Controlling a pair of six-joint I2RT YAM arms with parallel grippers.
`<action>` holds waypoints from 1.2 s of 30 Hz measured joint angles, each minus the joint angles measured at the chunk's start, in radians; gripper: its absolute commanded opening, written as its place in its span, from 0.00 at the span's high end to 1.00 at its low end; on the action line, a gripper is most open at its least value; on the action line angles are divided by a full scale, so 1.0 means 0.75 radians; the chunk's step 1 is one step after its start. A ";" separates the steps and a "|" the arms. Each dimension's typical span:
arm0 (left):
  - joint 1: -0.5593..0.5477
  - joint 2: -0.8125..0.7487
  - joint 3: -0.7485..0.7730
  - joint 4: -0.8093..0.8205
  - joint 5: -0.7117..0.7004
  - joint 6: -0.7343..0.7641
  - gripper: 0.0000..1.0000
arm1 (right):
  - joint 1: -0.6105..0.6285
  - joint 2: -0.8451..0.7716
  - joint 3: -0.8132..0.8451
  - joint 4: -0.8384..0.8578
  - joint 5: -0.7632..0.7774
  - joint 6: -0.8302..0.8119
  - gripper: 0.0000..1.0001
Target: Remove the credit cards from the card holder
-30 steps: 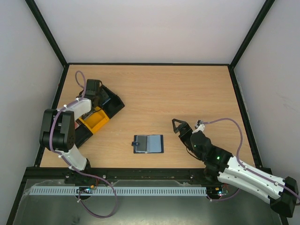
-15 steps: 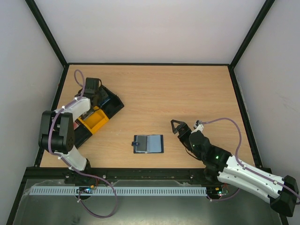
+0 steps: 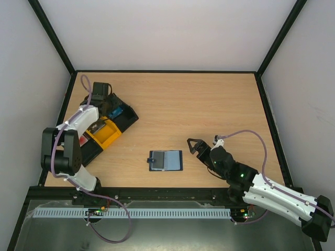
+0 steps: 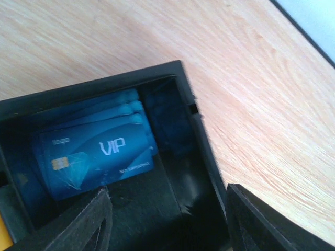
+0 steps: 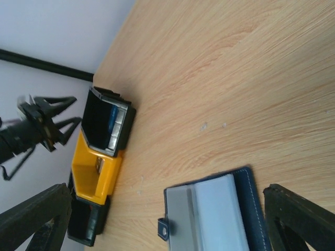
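Observation:
The card holder (image 3: pixel 165 160) lies open on the table, navy edge (image 5: pixel 255 209) around a grey panel and a pale blue sleeve page. My right gripper (image 3: pixel 192 147) is open just right of it, a finger on each side of it in the right wrist view, touching nothing. Blue credit cards (image 4: pixel 97 154) marked VIP lie loose in the black tray (image 4: pixel 183 172), seen from above as a blue patch (image 3: pixel 116 111). My left gripper (image 4: pixel 167 222) hangs open over that tray (image 3: pixel 125 117), nothing between its fingers (image 4: pixel 89 222).
A yellow tray (image 3: pixel 104 134) and another black tray (image 3: pixel 88 151) join the first in a row at the left edge. Black frame rails (image 3: pixel 267 112) border the table. The left gripper (image 5: pixel 47 125) shows above the trays (image 5: pixel 107 125) in the right wrist view.
My left gripper has opened and drawn back from the black tray, leaving a blue card in it. The right gripper has crept left toward the card holder.

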 measured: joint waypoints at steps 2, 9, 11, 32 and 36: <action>-0.001 -0.022 0.014 -0.016 0.061 0.035 0.39 | 0.000 -0.013 0.001 -0.026 -0.026 -0.046 0.02; -0.087 -0.192 -0.069 -0.039 0.231 0.174 0.43 | 0.000 -0.028 0.044 -0.084 -0.081 -0.175 0.14; -0.122 -0.283 -0.143 -0.035 0.284 0.194 0.43 | 0.000 -0.024 0.059 -0.082 -0.099 -0.199 0.23; -0.612 -0.693 -0.823 0.266 0.583 0.004 0.46 | 0.005 0.595 0.023 0.351 -0.443 -0.165 0.68; -0.681 -0.716 -0.955 0.403 0.589 -0.092 0.48 | 0.027 0.689 0.027 0.422 -0.485 -0.169 0.72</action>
